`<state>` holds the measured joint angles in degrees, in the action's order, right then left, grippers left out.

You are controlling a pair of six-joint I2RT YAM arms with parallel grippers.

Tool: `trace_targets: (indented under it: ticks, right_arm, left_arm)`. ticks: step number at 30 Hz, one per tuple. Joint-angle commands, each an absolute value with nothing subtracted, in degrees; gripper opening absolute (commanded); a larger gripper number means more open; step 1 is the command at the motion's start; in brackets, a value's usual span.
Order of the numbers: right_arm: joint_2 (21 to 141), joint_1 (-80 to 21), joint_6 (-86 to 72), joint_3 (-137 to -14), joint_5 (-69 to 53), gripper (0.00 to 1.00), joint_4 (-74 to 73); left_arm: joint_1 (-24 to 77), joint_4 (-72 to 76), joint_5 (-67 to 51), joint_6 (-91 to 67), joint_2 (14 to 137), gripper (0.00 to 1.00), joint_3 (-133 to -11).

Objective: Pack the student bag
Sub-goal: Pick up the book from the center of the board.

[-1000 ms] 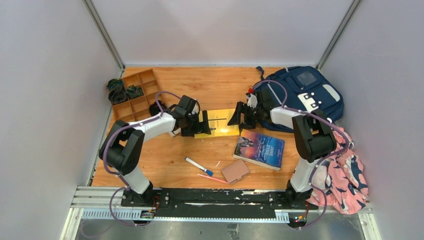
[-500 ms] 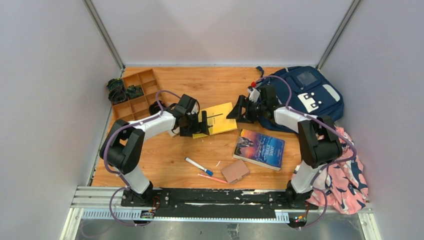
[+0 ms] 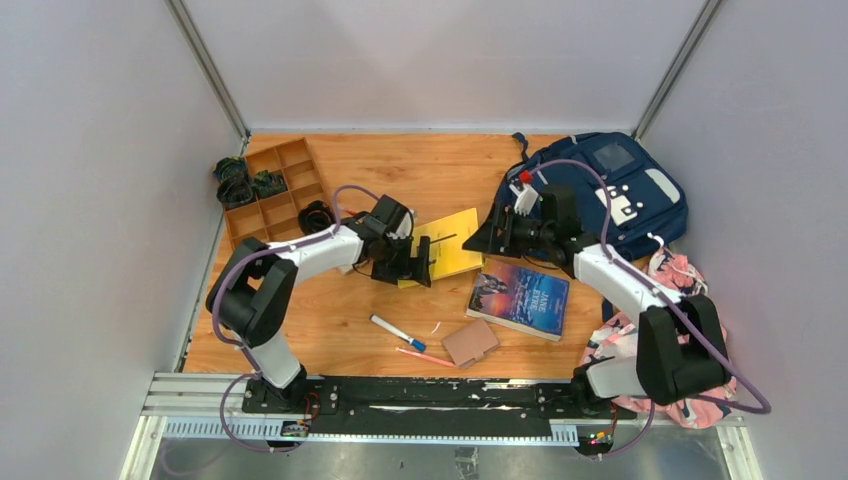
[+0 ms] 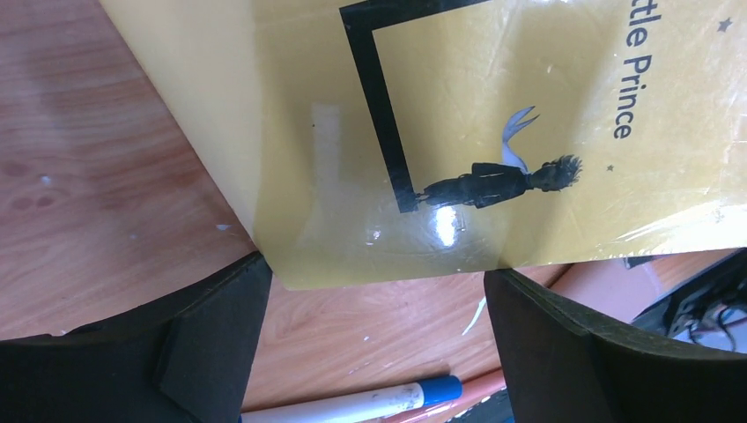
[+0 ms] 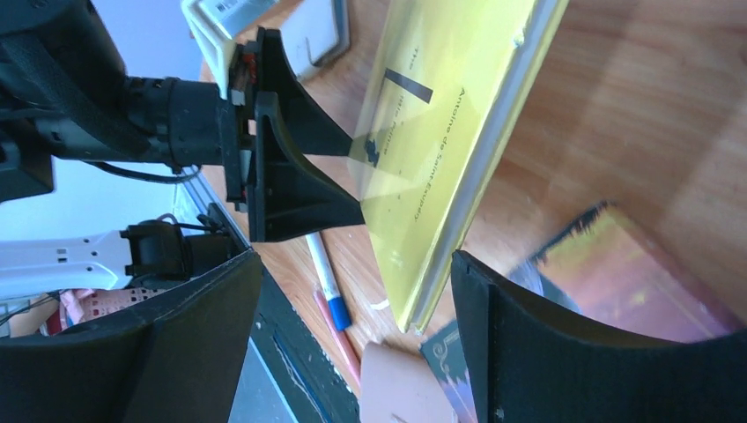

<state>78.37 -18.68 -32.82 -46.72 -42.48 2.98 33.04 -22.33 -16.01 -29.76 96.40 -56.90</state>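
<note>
Yellow book (image 3: 450, 250) lies mid-counter (image 3: 420, 170), and I have my left pincer at it and my right raised well above it. My left pincer (image 3: 418, 265) sits at the book's near-left edge with its fingers spread wide. From the left wrist I see the glossy cover with its black frame and small dark figure above the gap between them, a corner of the book just above the fingertips. I cannot tell whether either finger touches it. My right pincer (image 3: 487, 235) is above the book's right side, also wide open and holding nothing. Its wrist view looks along the book's thick page edge toward the left arm's fingers on the far side.

Navy bag (image 3: 665, 210) rests at the far right corner of the counter, behind my right arm, with its grey panel and white patch facing up. Neither pincer touches it.

Just near of the yellow book, to the right, a second book (image 3: 520, 297) with a sunset cover lies flat. Closer to me are a blue-capped marker (image 3: 397, 332), a pink pen (image 3: 425, 357) and a small brown pad (image 3: 470, 342). A wooden tray (image 3: 275, 195) stands at the far left, and a pink-and-navy cloth (image 3: 700, 350) hangs off the near right edge.
</note>
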Motion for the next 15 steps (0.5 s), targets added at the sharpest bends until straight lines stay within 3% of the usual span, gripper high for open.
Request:
trace_targets:
  ticks: [1, 8, 15]
  right_arm:
    - [74.5, -22.9, -33.9, -40.6, -46.7, 0.81, -6.0]
    - [64.3, -22.9, -30.5, -33.8, -34.0, 0.82, -18.4]
    - [62.4, -20.4, -28.7, -33.6, -24.5, 0.83, -22.7]
  left_arm:
    - [37.9, -14.1, -23.8, -28.6, 97.0, 0.93, -62.0]
    - [39.6, -21.6, -21.2, -24.9, 92.6, 0.93, -62.2]
    - [39.4, -26.6, -15.1, -23.2, 90.4, 0.94, -64.9]
